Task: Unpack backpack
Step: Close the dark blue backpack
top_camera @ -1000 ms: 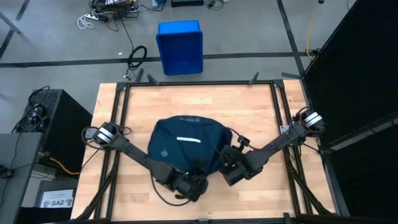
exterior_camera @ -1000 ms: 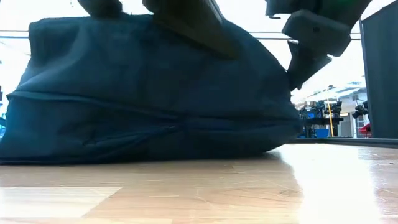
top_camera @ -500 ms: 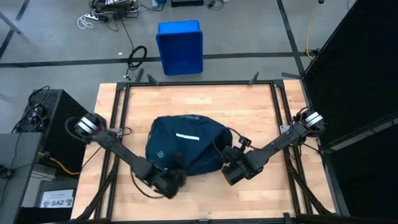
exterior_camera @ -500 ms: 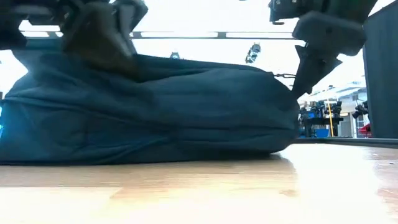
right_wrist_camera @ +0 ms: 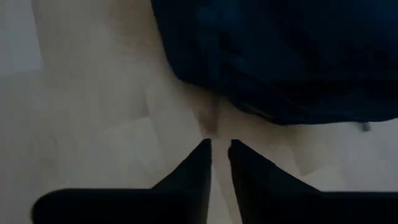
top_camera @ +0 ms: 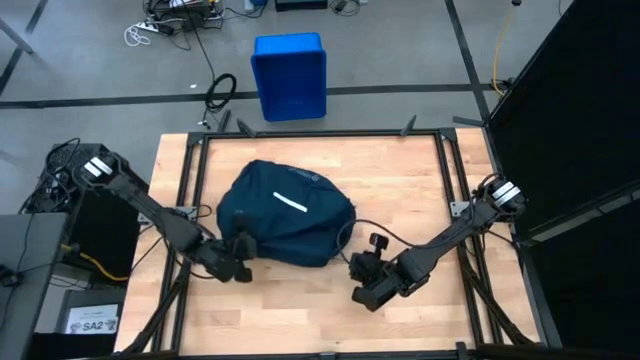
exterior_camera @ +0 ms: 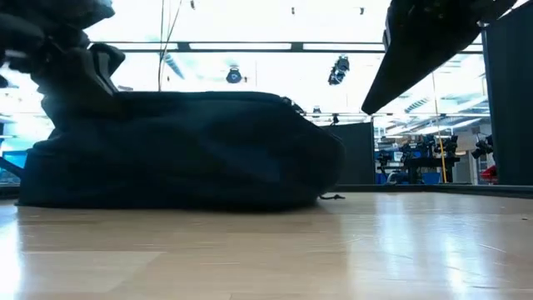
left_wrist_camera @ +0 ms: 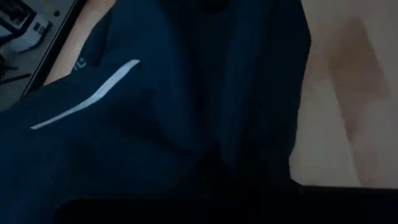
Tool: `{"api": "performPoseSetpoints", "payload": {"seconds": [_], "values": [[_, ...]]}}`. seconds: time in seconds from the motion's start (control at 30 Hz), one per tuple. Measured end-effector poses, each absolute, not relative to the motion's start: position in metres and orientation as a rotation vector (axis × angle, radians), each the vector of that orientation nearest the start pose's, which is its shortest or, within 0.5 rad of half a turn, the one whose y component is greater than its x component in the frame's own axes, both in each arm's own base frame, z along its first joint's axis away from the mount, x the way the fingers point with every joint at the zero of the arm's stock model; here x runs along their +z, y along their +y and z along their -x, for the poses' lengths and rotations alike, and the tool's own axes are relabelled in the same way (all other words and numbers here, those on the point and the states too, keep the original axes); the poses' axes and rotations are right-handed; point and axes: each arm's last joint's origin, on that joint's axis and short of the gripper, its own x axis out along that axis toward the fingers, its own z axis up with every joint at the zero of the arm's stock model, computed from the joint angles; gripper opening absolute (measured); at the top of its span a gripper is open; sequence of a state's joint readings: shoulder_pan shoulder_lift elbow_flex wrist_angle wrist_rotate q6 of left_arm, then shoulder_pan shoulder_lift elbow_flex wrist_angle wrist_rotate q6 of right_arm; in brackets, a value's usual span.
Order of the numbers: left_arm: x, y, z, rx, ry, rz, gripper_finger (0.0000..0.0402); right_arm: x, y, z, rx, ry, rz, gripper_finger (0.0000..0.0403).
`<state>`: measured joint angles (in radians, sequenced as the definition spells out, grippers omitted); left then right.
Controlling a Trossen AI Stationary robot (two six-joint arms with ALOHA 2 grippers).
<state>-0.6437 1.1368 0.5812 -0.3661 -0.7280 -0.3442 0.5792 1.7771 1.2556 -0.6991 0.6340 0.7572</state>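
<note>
I had the backpack (top_camera: 285, 213) lying closed on the counter (top_camera: 400, 180). My left tool (top_camera: 237, 262), pressed together, sat against its near-left edge; my right tool (right_wrist_camera: 219, 155), barely parted and empty, hung just off its near-right side. Opening came next, I judged: find the zipper.

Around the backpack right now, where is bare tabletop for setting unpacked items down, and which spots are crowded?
Bare wood lies between the backpack and the table's far edge, and across the right side beyond the bag. The near strip between the two arms is also open. It is crowded at the bag's near-left corner, where the left hand presses against the fabric, and near-right, where the right hand sits just off the bag.
</note>
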Motion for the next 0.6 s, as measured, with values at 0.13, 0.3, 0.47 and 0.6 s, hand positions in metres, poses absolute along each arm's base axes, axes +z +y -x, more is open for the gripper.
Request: {"api": "performPoseSetpoints", "payload": {"seconds": [0.13, 0.3, 0.47, 0.6], "values": [[0.205, -0.11, -0.173, 0.162, 0.635, -0.248, 0.0, 0.206, 0.16, -0.298, -0.558, 0.877, 0.072, 0.0085], [0.222, -0.116, -0.179, 0.127, 0.591, -0.267, 0.0, 0.205, 0.13, -0.292, -0.758, 0.935, 0.124, 0.0125], [0.227, -0.117, -0.181, 0.122, 0.578, -0.26, 0.0, 0.205, 0.116, -0.298, -0.802, 0.929, 0.138, 0.0156], [0.226, -0.119, -0.181, 0.06, 0.602, -0.243, 0.0017, 0.205, 0.113, -0.3, -0.807, 0.928, 0.138, 0.0165]]}}
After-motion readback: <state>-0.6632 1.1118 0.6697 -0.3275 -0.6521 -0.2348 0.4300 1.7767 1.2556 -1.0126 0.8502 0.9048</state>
